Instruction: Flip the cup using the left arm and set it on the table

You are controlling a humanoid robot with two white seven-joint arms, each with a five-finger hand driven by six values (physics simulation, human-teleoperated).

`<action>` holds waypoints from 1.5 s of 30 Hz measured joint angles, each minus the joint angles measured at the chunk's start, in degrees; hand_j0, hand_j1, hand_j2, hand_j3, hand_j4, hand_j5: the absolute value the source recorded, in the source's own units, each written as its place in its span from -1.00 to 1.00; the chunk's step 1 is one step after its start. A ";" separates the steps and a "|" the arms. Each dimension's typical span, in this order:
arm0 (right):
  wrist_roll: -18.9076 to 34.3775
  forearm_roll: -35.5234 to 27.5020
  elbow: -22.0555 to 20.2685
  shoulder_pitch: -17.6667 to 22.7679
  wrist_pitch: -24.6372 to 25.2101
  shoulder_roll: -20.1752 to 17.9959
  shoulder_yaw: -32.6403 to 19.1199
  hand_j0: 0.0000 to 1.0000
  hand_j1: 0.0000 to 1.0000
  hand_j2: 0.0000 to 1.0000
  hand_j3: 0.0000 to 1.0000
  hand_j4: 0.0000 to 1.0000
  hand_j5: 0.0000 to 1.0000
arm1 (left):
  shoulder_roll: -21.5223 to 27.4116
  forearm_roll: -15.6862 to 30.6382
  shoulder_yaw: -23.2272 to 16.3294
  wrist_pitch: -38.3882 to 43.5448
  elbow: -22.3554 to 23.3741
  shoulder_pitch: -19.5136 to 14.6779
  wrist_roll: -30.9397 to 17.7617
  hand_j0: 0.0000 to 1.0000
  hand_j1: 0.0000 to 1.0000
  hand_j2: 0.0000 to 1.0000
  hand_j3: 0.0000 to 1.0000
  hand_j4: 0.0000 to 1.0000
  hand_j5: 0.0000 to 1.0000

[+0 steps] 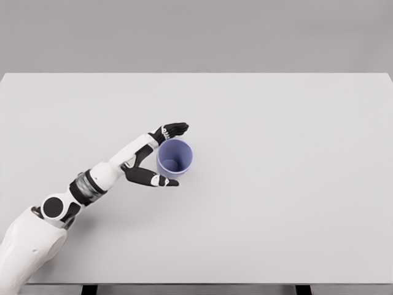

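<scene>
A blue cup (pixel 175 160) stands upright on the white table (pixel 282 190), left of the middle, with its mouth facing up. My left hand (pixel 179 155) reaches in from the lower left and brackets the cup. Its dark fingers (pixel 174 129) stretch just past the cup's far rim, and the thumb (pixel 161 180) lies along the near side at the cup's base. The fingers are spread and not closed around the cup wall. The right arm does not show.
The table's near edge runs along the bottom of the picture and its far edge meets a grey wall. Nothing else stands on the table.
</scene>
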 measured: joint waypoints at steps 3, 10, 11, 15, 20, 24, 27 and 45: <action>0.00 0.02 0.00 0.00 -0.01 0.00 0.00 1.00 1.00 1.00 1.00 1.00 1.00 | 0.72 -0.01 0.11 0.00 0.01 0.00 0.04 1.00 1.00 1.00 1.00 1.00 1.00; 0.00 0.03 0.00 0.00 0.00 0.00 0.00 1.00 1.00 1.00 1.00 1.00 1.00 | 5.04 -0.02 0.21 -0.01 0.01 0.00 0.14 1.00 1.00 1.00 1.00 1.00 1.00; 0.00 0.03 0.00 0.00 0.00 0.00 0.00 1.00 1.00 1.00 1.00 1.00 1.00 | 5.81 0.00 0.21 -0.01 0.01 0.00 0.16 1.00 1.00 1.00 1.00 1.00 1.00; 0.00 0.02 0.00 -0.09 0.00 0.00 0.00 1.00 1.00 1.00 1.00 1.00 1.00 | 7.82 0.01 0.26 0.00 -0.05 -0.26 0.17 1.00 1.00 1.00 1.00 1.00 1.00; 0.00 0.00 0.00 0.00 -0.01 0.00 0.00 1.00 1.00 1.00 1.00 1.00 1.00 | 8.46 -0.02 0.28 -0.01 -0.30 -0.44 0.18 1.00 1.00 1.00 1.00 1.00 1.00; 0.00 0.02 0.00 0.00 -0.01 0.00 0.00 1.00 1.00 1.00 1.00 1.00 1.00 | 8.47 -0.14 0.13 -0.01 -0.69 -1.23 0.19 1.00 1.00 1.00 1.00 1.00 1.00; 0.00 0.01 0.00 0.00 -0.01 0.00 0.00 1.00 1.00 1.00 1.00 1.00 1.00 | 8.30 -0.36 0.02 -0.02 -0.93 -1.23 0.18 1.00 1.00 1.00 1.00 1.00 1.00; 0.00 0.01 0.00 0.00 0.00 0.00 0.00 1.00 1.00 1.00 1.00 1.00 1.00 | 17.78 -1.28 1.61 -0.05 -2.41 -1.67 0.01 1.00 1.00 1.00 1.00 1.00 1.00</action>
